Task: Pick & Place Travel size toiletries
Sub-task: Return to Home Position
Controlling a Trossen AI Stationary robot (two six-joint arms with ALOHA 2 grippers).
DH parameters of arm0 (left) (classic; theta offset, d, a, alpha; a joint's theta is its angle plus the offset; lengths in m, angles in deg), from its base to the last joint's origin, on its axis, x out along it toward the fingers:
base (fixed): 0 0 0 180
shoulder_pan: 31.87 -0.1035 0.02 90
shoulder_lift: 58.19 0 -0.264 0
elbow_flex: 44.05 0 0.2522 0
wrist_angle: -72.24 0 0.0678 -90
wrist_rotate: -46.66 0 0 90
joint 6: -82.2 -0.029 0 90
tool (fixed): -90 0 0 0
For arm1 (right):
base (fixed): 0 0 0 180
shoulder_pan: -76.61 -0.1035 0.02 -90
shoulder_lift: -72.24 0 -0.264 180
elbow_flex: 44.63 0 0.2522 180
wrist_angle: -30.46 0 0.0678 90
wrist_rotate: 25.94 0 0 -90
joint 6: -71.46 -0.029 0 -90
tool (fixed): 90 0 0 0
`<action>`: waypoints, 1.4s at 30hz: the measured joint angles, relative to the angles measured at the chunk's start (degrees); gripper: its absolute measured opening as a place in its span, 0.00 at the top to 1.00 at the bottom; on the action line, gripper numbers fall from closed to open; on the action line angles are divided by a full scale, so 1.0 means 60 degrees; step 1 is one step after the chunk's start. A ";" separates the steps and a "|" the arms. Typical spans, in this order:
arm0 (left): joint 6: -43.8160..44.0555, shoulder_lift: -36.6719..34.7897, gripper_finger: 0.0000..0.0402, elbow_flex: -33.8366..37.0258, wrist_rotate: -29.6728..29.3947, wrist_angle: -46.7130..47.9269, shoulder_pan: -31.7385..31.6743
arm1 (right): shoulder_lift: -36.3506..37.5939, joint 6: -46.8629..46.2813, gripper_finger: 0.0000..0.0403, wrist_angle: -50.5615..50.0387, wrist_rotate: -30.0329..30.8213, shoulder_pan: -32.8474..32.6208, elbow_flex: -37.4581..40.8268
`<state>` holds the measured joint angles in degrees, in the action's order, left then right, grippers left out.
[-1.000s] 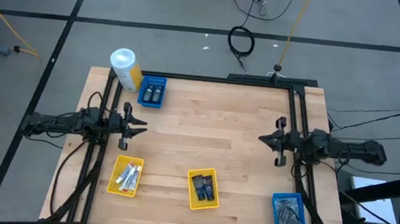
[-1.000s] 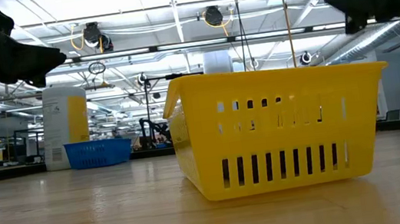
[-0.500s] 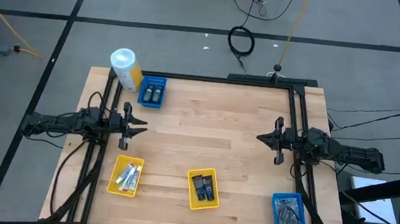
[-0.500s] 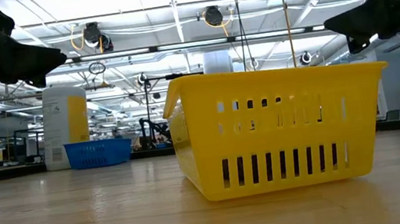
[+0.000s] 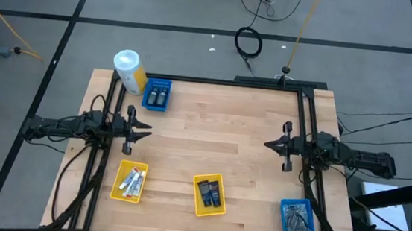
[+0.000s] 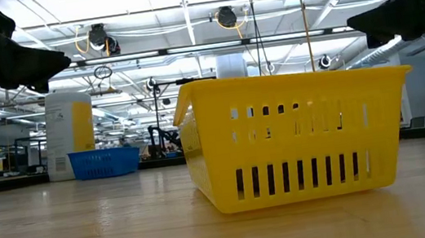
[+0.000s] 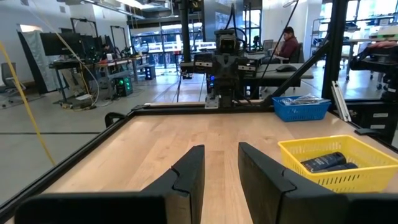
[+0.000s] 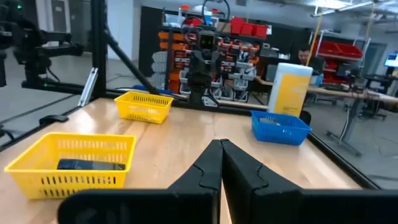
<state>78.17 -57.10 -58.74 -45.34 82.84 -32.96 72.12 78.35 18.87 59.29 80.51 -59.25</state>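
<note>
While both arms hang over opposite edges of the wooden table [image 5: 218, 146], the stock reads as follows:

- Left gripper [image 5: 148, 131]: above the left edge, pointing inward; the fingers [image 7: 189, 177] stand apart with a clear gap, holding nothing.
- Right gripper [image 5: 266, 144]: above the right edge, facing the left one; the fingers [image 8: 208, 169] are pressed together, nothing between them.
- Far blue tray [image 5: 156, 108]: at the far left corner, holding two dark bottles [image 5: 152, 94] side by side.
- Left yellow tray [image 5: 120, 171]: on the near side, below the left gripper, holding white tubes [image 5: 134, 181] (one shows a red end).
- Middle yellow tray [image 5: 209, 212]: near edge, about mid-table, slightly turned, holding dark containers [image 5: 210, 194].
- Near blue tray [image 5: 288, 205]: at the near right corner, holding a heap of grey items [image 5: 299, 222], too small to tell apart.
- White-and-yellow canister [image 5: 129, 70]: just beside the far blue tray, at the table's corner.
</note>
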 joint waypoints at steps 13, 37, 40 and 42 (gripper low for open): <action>-0.0009 -0.0004 0.76 0.0004 -0.0004 0.0000 -0.0001 | -0.0193 -0.0018 1.00 0.0005 0.0046 -0.0295 0.0004; 0.0007 -0.0004 0.76 0.0007 -0.0007 0.0000 0.0000 | -0.0197 -0.0027 1.00 0.0023 0.0068 -0.0291 0.0011; -0.0001 -0.0004 0.76 0.0007 -0.0007 -0.0001 -0.0001 | -0.0197 -0.0028 1.00 0.0023 0.0068 -0.0291 0.0011; 0.0017 -0.0004 0.76 0.0007 -0.0006 -0.0001 -0.0001 | -0.0197 -0.0028 1.00 0.0023 0.0068 -0.0291 0.0011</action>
<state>78.27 -57.13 -58.70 -45.37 82.84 -32.96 70.94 78.18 19.01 59.70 78.76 -59.19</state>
